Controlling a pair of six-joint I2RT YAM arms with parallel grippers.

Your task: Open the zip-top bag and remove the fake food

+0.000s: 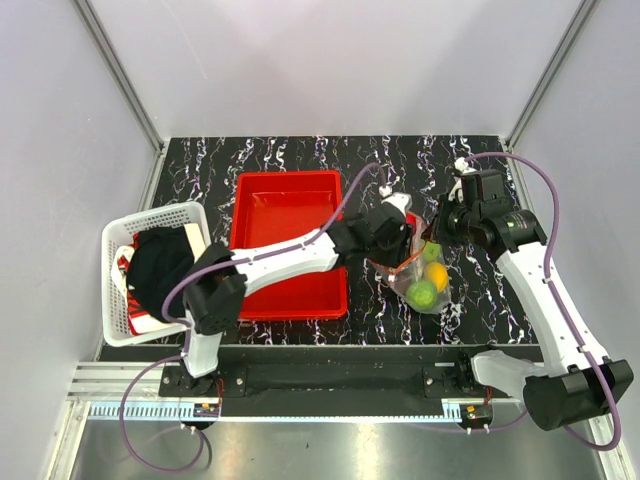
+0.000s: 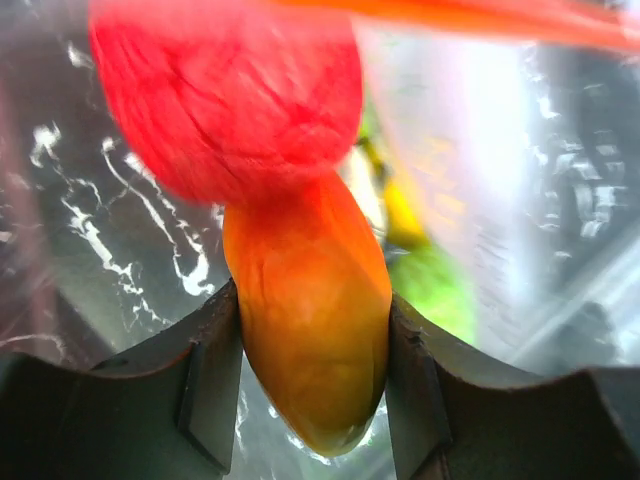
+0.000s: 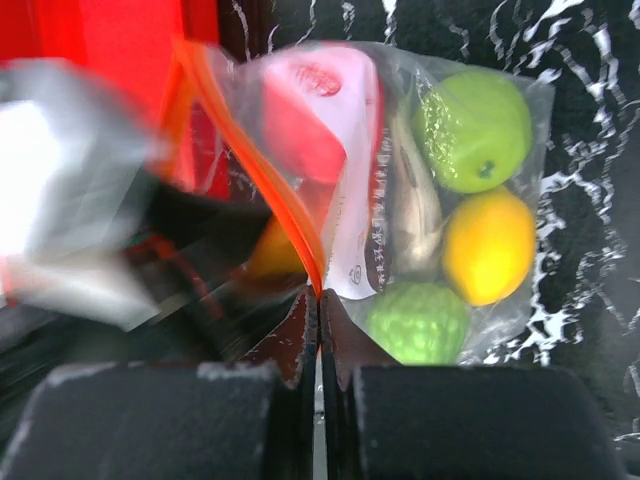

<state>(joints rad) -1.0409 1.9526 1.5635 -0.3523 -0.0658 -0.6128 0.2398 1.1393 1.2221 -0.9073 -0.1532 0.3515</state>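
The zip-top bag point(image 1: 425, 278) lies right of the red tray, its mouth toward the left arm. My left gripper point(image 1: 397, 240) reaches into the mouth. In the left wrist view it point(image 2: 312, 335) is shut on an orange fake food piece point(image 2: 310, 390), with a red fruit point(image 2: 230, 90) just beyond. My right gripper point(image 1: 438, 232) is shut on the bag's red-orange zip strip point(image 3: 265, 170), pinched at its fingertips point(image 3: 318, 300). Inside the bag are a smooth green fruit point(image 3: 475, 130), a yellow one point(image 3: 490, 245), a bumpy green one point(image 3: 420, 322) and a grey fish point(image 3: 415, 215).
A red tray point(image 1: 285, 215) sits left of the bag, under the left forearm. A white basket point(image 1: 150, 217) holding a dark cloth point(image 1: 160, 262) stands at the table's left edge. Black marbled tabletop surrounds the bag.
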